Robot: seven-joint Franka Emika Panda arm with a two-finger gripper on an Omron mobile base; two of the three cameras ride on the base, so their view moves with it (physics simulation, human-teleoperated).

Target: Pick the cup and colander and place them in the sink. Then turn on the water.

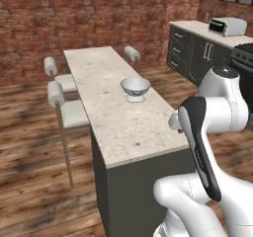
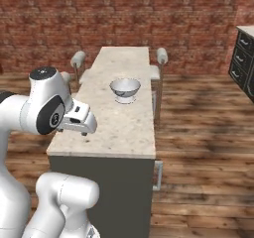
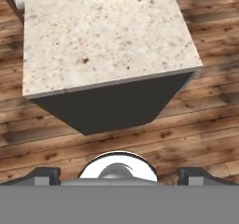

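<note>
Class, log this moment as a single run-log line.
stage: approach | gripper: open, empty, above island counter end | colander: upright on counter, untouched | stools: beside counter

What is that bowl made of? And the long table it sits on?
The colander looks like shiny metal: silvery grey with bright highlights. The island counter top looks like polished stone, pale beige with dark speckles, over a flat dark base. Being rendered, neither is certain.
</note>
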